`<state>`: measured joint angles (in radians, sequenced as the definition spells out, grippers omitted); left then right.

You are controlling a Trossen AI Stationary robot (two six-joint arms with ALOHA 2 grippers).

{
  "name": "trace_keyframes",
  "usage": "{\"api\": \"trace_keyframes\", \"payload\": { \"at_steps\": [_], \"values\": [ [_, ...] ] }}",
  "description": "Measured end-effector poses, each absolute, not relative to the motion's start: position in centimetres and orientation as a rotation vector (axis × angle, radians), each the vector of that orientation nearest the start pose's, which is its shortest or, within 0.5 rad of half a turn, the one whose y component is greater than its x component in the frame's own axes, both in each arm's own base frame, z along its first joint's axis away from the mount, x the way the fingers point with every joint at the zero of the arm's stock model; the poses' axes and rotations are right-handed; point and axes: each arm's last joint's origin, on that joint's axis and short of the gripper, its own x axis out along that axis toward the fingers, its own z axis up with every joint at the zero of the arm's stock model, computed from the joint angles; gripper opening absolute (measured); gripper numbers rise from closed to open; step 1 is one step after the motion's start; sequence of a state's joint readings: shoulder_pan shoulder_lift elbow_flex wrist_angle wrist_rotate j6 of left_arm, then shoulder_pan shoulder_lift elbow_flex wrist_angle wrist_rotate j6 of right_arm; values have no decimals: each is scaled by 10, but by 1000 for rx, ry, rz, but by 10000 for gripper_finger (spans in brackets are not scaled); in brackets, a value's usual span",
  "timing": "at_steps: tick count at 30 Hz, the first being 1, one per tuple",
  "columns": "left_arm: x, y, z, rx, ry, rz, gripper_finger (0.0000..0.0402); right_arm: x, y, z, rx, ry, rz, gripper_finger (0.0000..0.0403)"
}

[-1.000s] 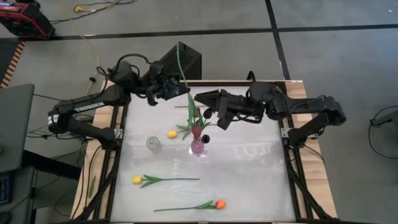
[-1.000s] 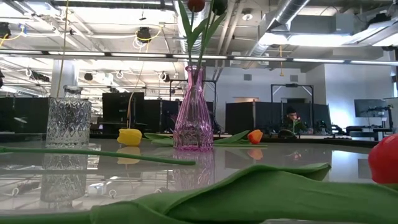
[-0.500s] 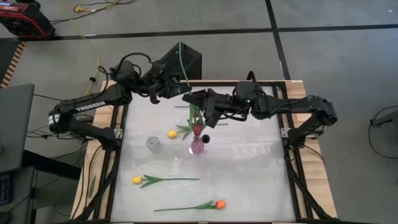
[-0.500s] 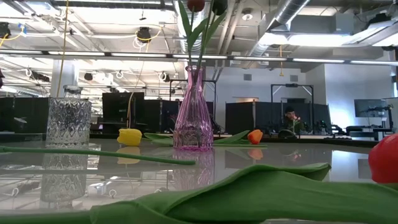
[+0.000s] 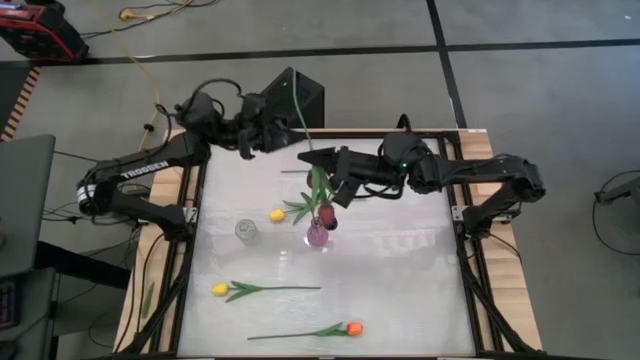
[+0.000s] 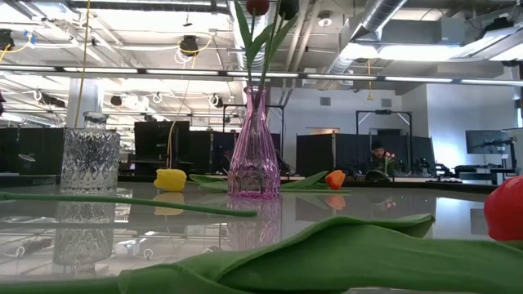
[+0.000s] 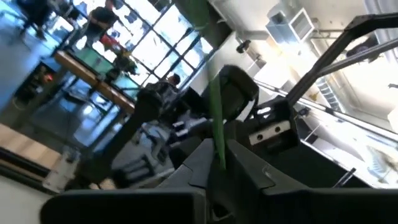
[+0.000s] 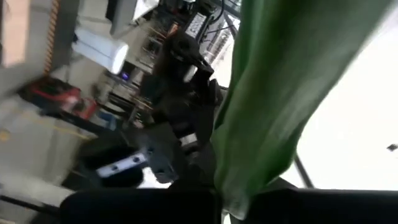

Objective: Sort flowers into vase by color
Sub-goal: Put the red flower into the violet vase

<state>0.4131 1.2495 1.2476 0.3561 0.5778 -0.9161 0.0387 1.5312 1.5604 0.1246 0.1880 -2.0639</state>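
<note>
Tulip (image 5: 307, 150) hangs between my two grippers above the table's far edge, its long thin green stem running up past the left gripper (image 5: 283, 136) and leaves dangling w/ a dark maroon head over the pink vase (image 5: 317, 235). Right gripper (image 5: 322, 160) is clamped tight on the leaf; left's pinched on the stem.

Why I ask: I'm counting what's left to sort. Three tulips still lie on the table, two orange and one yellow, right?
Not quite: the high and low views show four loose tulips; two are yellow and two are orange. The rest stands: all four lie on the table.
</note>
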Motion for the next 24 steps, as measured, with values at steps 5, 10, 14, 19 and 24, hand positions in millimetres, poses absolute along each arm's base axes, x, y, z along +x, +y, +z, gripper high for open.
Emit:
{"api": "trace_keyframes", "payload": {
  "at_steps": [5,10,14,19,24],
  "values": [
    [232,106,451,-618,-202,-298,54,328,0,459,-1782,158,-299,25],
    [213,109,448,-468,-134,-204,66,299,-9,472,-1320,222,-435,25],
    [200,103,440,-347,-37,-77,66,267,-9,474,-1076,330,-465,25],
    [186,83,431,-165,56,20,67,218,-12,463,-674,469,-412,25],
    [184,54,408,-56,94,-80,67,188,-7,435,-188,614,-184,28]
  ]
}}
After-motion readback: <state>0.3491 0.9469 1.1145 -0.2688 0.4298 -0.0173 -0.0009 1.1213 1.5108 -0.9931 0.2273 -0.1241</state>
